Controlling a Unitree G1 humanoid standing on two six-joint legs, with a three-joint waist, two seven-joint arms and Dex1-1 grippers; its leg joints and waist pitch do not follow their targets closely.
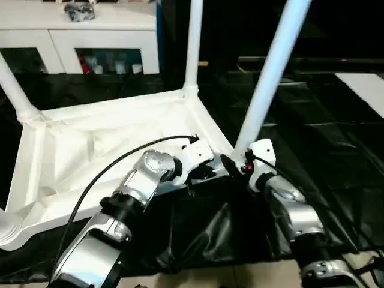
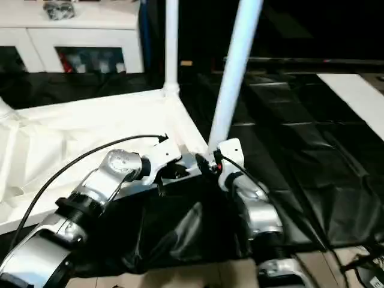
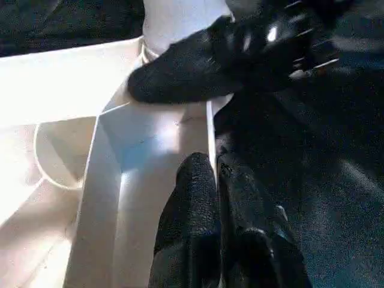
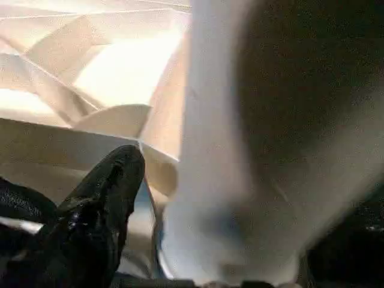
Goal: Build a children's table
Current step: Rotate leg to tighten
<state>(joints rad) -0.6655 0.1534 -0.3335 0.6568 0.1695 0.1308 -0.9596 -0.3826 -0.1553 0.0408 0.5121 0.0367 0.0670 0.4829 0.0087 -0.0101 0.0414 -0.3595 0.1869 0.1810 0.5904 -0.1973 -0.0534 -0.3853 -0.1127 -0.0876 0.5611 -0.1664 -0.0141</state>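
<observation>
The white tabletop (image 1: 90, 144) lies upside down on a black sheet, ribbed underside up. White legs stand upright in its far-left corner (image 1: 15, 90) and far-right corner (image 1: 194, 42). A third leg (image 1: 270, 72) rises tilted from the near-right corner socket. My right gripper (image 1: 237, 163) is closed around this leg's base; one black finger (image 4: 102, 204) lies beside the tube, while the other is hidden behind it. My left gripper (image 1: 207, 171) sits at the same corner. Its two fingers (image 3: 192, 198) pinch the tabletop's rim wall (image 3: 211, 132) between them.
A white cabinet (image 1: 90, 36) with glass doors stands at the back left. The black sheet (image 1: 312, 120) covers the floor around the table. A white panel (image 1: 366, 90) lies at the far right. A round leg end or socket (image 1: 9, 231) shows at the tabletop's near-left corner.
</observation>
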